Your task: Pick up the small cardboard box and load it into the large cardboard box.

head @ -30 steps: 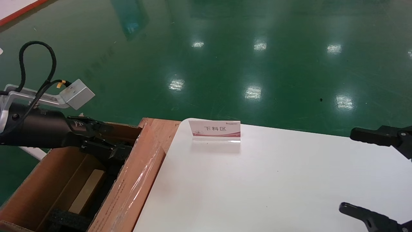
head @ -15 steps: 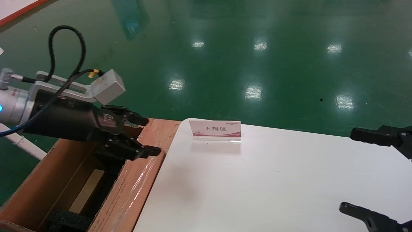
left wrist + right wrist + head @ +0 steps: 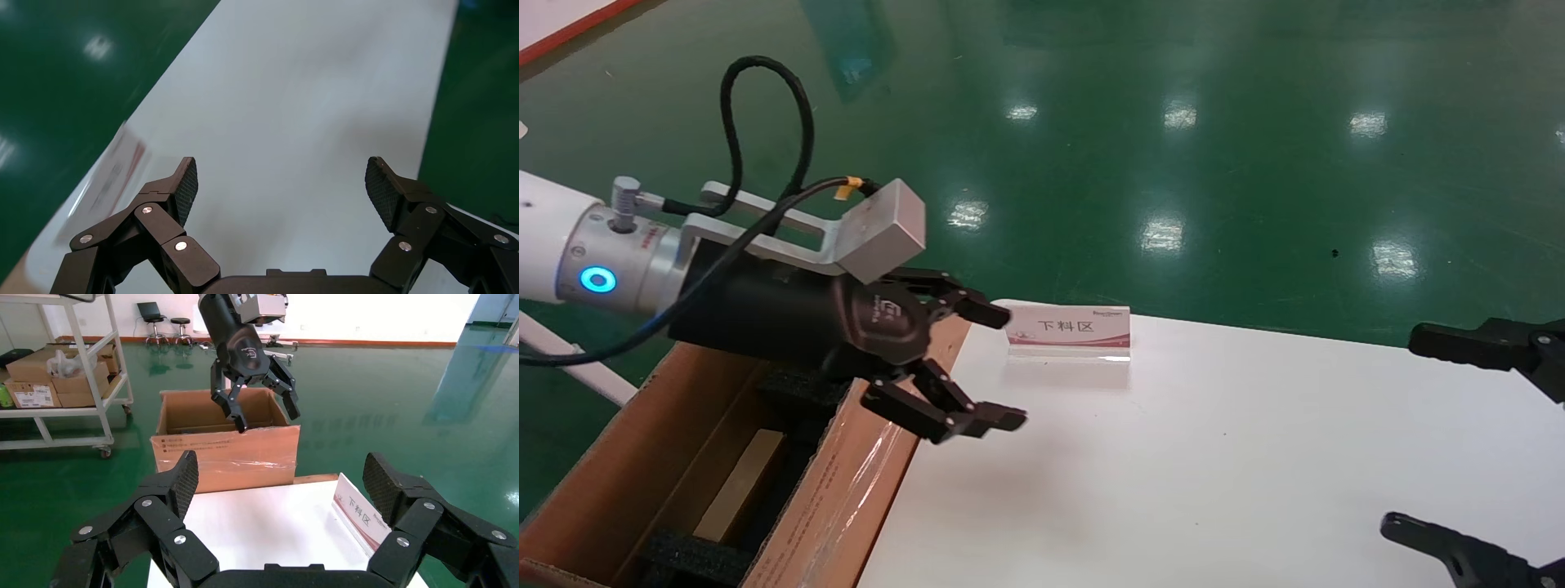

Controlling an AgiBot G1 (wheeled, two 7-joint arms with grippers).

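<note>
The large cardboard box [image 3: 862, 474] stands open against the left end of the white table [image 3: 1214, 457], its taped wall [image 3: 226, 450] facing the table. Inside it, a flat tan carton lies between black foam pieces: the small cardboard box [image 3: 738, 483]. My left gripper [image 3: 1008, 367] hovers open and empty above the table's left edge, just past the box rim; it also shows in the right wrist view [image 3: 267, 419]. From its own wrist, the left gripper [image 3: 281, 184] has only bare table between its fingers. My right gripper [image 3: 1426, 437] is parked open at the table's right side.
A small sign with red print [image 3: 1068, 331] stands near the table's far edge, close to the left gripper. Glossy green floor surrounds the table. A white shelf cart [image 3: 61, 373] with cartons stands beyond the big box.
My left gripper rose out of the large cardboard box and swung right over the table edge, staying open. The small carton stayed inside. The right arm has not moved.
</note>
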